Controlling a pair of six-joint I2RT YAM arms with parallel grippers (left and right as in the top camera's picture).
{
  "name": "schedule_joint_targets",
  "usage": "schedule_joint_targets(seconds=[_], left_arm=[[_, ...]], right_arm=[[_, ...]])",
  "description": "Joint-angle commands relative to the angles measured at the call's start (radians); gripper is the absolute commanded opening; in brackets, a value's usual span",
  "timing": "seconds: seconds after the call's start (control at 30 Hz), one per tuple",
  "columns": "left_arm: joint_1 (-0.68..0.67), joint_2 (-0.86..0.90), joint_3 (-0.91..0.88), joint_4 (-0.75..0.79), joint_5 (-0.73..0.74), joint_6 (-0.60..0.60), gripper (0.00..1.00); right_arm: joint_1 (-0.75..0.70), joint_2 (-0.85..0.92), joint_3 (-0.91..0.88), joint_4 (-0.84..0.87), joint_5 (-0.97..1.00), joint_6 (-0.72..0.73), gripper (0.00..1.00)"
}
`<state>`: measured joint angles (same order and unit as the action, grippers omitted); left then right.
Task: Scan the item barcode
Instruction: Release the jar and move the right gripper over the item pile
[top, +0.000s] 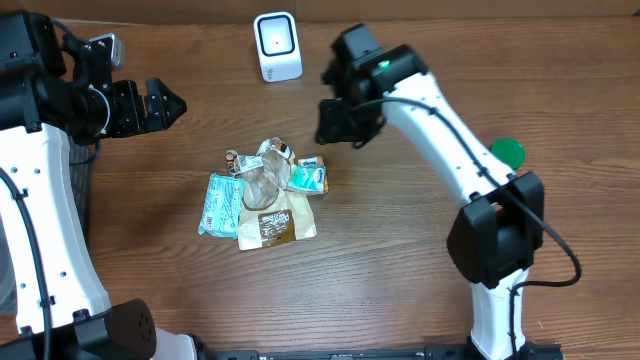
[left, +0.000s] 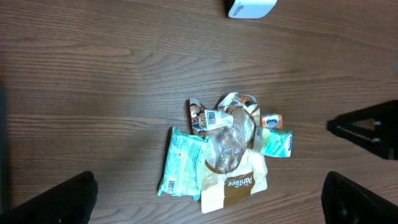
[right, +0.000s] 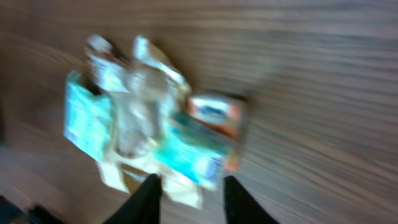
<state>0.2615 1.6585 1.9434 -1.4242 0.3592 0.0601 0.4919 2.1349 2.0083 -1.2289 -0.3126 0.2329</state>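
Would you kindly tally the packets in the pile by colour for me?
Teal packets: 2
Brown-and-cream bag: 1
Orange packet: 1
Crumpled whitish wrapper: 1
Total: 5

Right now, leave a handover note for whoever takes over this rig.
Left gripper: open, empty, to the left of the packets.
Right gripper: fingers apart, empty, above their right edge.
The packets lie heaped in the middle; the scanner stands at the far edge.
Done: no packet picked up yet.
Left: grasp one packet and show its barcode to the scanner.
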Motion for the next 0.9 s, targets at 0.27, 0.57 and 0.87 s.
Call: schedule_joint_targets(seconds=[0.27,0.57,0.87], left_arm=[[-0.007,-0.011,0.005,0.0,-0.004,0.023,0.99],[-0.008,-0.011,0.005,0.0,-0.004,0.023,0.99],[-0.007,-0.011,0.005,0.0,-0.004,0.023,0.99]], right_arm=[[0.222,0.108,0.007,0.151,0.025,0.247,0.24],[0.286,0.181,0.007,0.104,0.222,0.303,0.25],[0.228,0.18,0.007,-0.116,0.41,0.302,0.25]])
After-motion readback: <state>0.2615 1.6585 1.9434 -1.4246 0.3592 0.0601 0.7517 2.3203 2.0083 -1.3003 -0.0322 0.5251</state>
